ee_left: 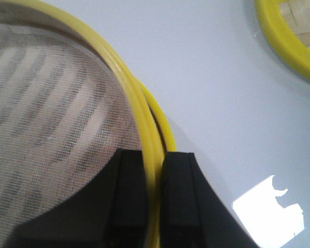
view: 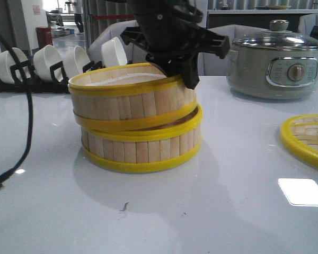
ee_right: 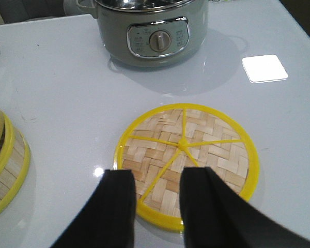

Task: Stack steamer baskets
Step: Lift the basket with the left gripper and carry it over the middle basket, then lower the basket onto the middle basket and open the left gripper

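Two steamer baskets stand mid-table, one on the other. The lower basket [view: 143, 149] sits flat on the table. The upper basket [view: 128, 103] lies tilted on it, raised at the right and touching the lower rim at the left. My left gripper [view: 176, 67] comes down from above and is shut on the upper basket's right wall. In the left wrist view the left gripper [ee_left: 154, 155] clamps the yellow rim, with the pale liner [ee_left: 51, 103] inside and the lower basket's rim [ee_left: 164, 124] just outside. My right gripper [ee_right: 156, 175] is open and empty above the lid's near edge.
The flat woven lid [view: 307, 138] lies at the right, also in the right wrist view [ee_right: 217, 150]. A grey electric pot [view: 278, 66] stands back right. A rack of white bowls [view: 47, 63] is back left. A black cable [view: 27, 121] hangs at the left.
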`<act>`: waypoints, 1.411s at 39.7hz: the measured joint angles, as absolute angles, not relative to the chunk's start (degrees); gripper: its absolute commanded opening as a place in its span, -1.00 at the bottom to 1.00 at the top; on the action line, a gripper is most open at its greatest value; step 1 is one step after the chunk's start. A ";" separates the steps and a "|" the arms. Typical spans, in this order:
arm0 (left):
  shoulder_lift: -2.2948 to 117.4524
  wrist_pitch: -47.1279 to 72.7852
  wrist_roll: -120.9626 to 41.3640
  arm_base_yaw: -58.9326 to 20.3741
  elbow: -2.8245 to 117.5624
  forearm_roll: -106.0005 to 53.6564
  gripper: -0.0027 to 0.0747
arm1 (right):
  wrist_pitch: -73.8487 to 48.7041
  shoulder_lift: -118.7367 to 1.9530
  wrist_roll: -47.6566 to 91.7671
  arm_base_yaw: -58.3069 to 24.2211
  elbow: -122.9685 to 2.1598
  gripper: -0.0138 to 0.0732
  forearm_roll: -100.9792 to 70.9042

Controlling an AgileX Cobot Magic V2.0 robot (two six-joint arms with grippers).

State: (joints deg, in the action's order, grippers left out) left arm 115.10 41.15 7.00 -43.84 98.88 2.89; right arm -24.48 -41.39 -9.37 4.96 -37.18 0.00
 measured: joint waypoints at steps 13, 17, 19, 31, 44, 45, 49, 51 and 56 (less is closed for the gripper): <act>116.22 41.05 7.00 -44.72 98.97 2.65 -0.71 | -24.48 -41.39 -9.37 4.96 -37.18 0.10 0.00; 116.25 41.05 7.00 -44.72 98.97 2.53 -0.71 | -24.48 -41.39 -9.37 4.96 -37.18 0.10 0.00; 116.25 41.05 7.00 -44.72 98.97 2.51 -0.71 | -24.48 -41.39 -9.37 4.96 -37.18 0.10 0.00; 116.38 41.05 7.00 -44.72 98.97 2.51 -0.46 | -24.48 -41.39 -9.37 4.96 -37.18 0.10 0.00; 116.44 40.82 6.90 -44.72 99.11 3.53 0.03 | -24.48 -41.39 -9.37 4.96 -37.18 0.10 0.00; 116.44 40.82 6.90 -44.72 99.35 3.53 0.03 | -24.48 -41.39 -9.37 4.96 -37.18 0.10 0.00; 116.44 41.63 6.90 -44.72 101.18 3.65 0.03 | -24.48 -41.39 -9.37 4.96 -37.18 0.10 0.00; 116.44 42.24 6.90 -44.72 102.69 3.65 0.03 | -24.48 -41.39 -9.37 4.96 -37.18 0.10 0.00; 116.44 44.36 6.90 -44.72 106.62 3.74 0.03 | -24.48 -41.39 -9.37 4.96 -37.18 0.10 0.00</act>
